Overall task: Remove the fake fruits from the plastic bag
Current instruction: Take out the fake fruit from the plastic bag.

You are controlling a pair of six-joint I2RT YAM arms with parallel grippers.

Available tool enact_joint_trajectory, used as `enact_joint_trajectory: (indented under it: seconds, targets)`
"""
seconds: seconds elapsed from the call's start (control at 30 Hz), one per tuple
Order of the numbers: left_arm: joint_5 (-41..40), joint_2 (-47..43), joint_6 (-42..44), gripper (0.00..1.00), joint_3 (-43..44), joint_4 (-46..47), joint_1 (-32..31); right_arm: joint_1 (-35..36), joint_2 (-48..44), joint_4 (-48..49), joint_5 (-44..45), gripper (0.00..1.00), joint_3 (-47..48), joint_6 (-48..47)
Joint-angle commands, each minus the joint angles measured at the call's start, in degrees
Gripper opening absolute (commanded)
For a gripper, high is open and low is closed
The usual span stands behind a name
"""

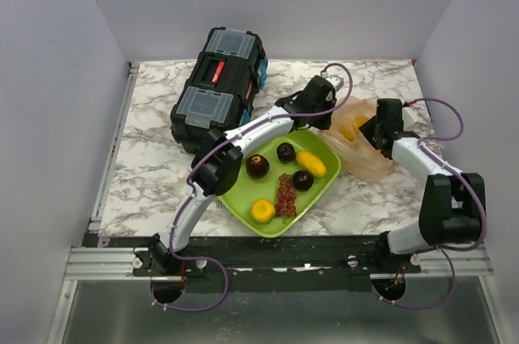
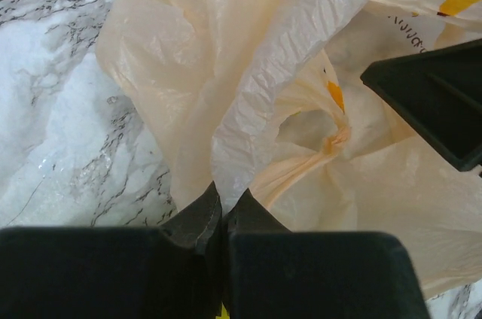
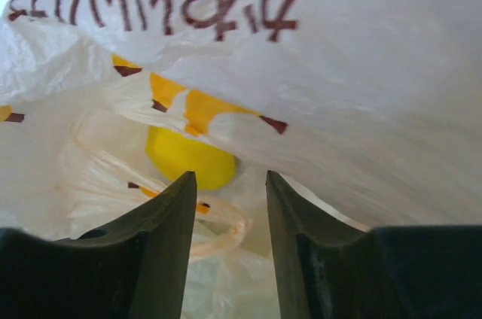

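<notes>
My L jaws clenched on a fold of the plastic bag (image 2: 248, 108), pinch at bottom centre of left wrist view; bag lies on worktop (image 1: 154, 165) right of centre in top view, just beside green tray (image 1: 240, 197). My R jaws parted, nothing between them, at the bag w/ one yellow fruit (image 3: 188, 162) inside, mid-frame. On tray: grape bunch (image 1: 286, 195), 3 maroon fruits (image 1: 257, 166), yellow oval (image 1: 311, 164), orange one (image 1: 262, 211).

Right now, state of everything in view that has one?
plastic bag: crumpled, not yet emptied.
yellow fruit: inside the bag.
green tray: holds six fruits.
toolbox: closed.
left jaws: shut on a bag fold.
right jaws: open, holding nothing.
</notes>
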Motion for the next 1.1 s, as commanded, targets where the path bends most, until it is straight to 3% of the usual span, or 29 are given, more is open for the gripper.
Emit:
enact_joint_trajectory:
  seconds: [0.0,0.27,0.43,0.63,0.8,1.0,1.07]
  targets:
    - [-1.65,1.3,0.36,0.0,1.6,-1.24,-0.26,-0.06,4.04,10.18,-2.53,0.5,2.01,-2.63]
    - [-1.85,0.92,0.97,0.0,1.35,-1.3,-0.25,-0.02,12.08,17.38,-4.58,0.58,2.87,-4.4]
    - [-2.45,0.14,1.84,0.0,0.74,-1.11,-0.22,-0.07,13.76,19.09,-5.13,0.6,2.73,-5.93]
    - [-1.59,-0.64,1.85,0.0,0.52,-0.04,-0.37,-0.12,16.53,23.2,-7.85,0.7,2.31,-9.09]
    - [-0.49,-0.47,1.94,0.0,0.61,0.21,-0.38,-0.07,19.64,25.97,-11.12,0.73,3.14,-10.7]
    - [-0.14,-0.28,2.11,0.0,0.5,0.04,-0.33,-0.06,23.19,27.61,-10.87,0.73,5.08,-11.87]
    - [-0.18,-0.33,2.18,0.0,0.54,-0.12,-0.35,-0.06,23.99,24.82,-9.48,0.64,6.64,-11.91]
